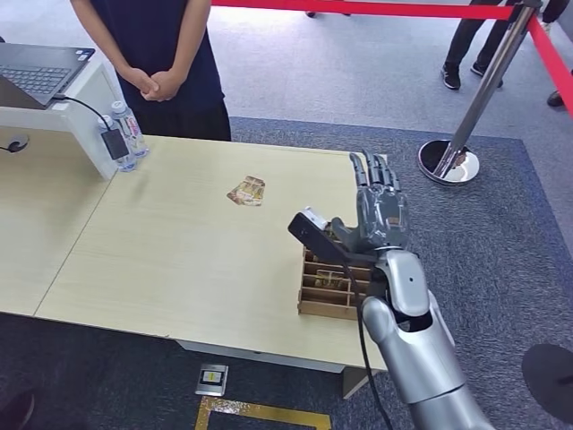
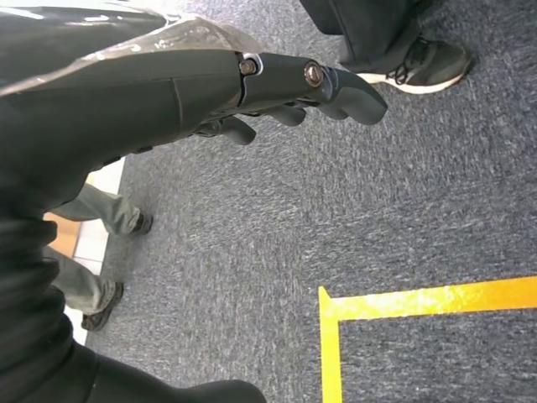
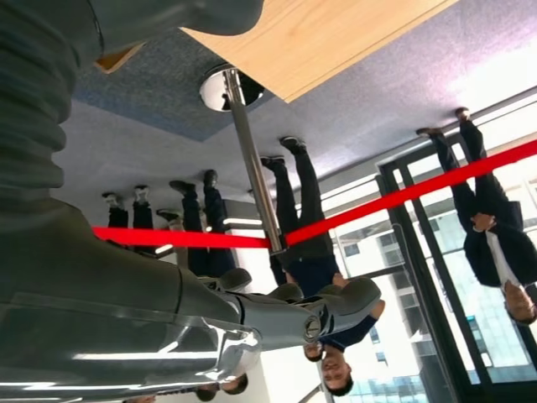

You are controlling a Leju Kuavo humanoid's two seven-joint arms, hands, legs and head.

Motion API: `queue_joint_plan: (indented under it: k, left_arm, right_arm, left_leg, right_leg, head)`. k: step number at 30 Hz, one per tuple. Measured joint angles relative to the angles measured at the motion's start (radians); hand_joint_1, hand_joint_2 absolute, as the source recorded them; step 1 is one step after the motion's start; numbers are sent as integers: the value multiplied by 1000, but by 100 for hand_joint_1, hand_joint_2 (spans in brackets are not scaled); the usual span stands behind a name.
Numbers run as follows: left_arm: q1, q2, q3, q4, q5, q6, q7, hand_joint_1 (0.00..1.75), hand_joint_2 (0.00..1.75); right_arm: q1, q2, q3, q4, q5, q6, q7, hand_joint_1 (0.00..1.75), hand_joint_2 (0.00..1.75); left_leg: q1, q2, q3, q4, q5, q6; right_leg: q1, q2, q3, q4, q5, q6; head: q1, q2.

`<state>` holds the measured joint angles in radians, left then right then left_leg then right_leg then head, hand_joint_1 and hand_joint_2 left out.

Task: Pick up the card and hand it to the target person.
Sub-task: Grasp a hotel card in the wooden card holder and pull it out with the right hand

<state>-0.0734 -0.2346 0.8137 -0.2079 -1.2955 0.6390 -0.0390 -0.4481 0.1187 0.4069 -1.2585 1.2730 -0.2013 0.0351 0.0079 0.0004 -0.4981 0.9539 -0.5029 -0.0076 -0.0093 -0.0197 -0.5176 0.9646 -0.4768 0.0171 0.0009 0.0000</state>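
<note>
Hovering right hand point(image 1: 379, 210) over wooden tray point(image 1: 332, 285), fingers apart, nothing held; probably pre-reach. Card point(image 1: 246, 191) flat on surface point(image 1: 169, 260), well left of tray, near person point(image 1: 158, 54). Left hand point(image 2: 278, 92) hangs slack, empty.

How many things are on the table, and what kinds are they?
Water bottles: 2
Laptop: 1
Card: 1
Wooden box with compartments: 1
Total: 5

The robot's right hand hangs above the wooden box and holds nothing.
</note>
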Motion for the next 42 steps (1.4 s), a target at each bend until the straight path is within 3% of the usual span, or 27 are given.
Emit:
queue_joint_plan:
  k: [12,27,42]
  left_arm:
    - [0,0,0,0,3,6,6,0,175]
    - [1,0,0,0,3,6,11,0,175]
    - [1,0,0,0,5,7,9,0,175]
  right_arm:
    - [-62,8,69,45,-14,154,94,63,175]
    - [-146,9,102,181,-52,197,134,56,175]
    - [-187,17,108,328,-55,190,161,73,175]
  left_leg:
    - [0,0,0,0,0,0]
    - [0,0,0,0,0,0]
    - [0,0,0,0,0,0]
  right_leg:
    - [0,0,0,0,0,0]
    - [0,0,0,0,0,0]
    - [0,0,0,0,0,0]
  head:
    - [0,0]
    - [0,0]
    - [0,0]
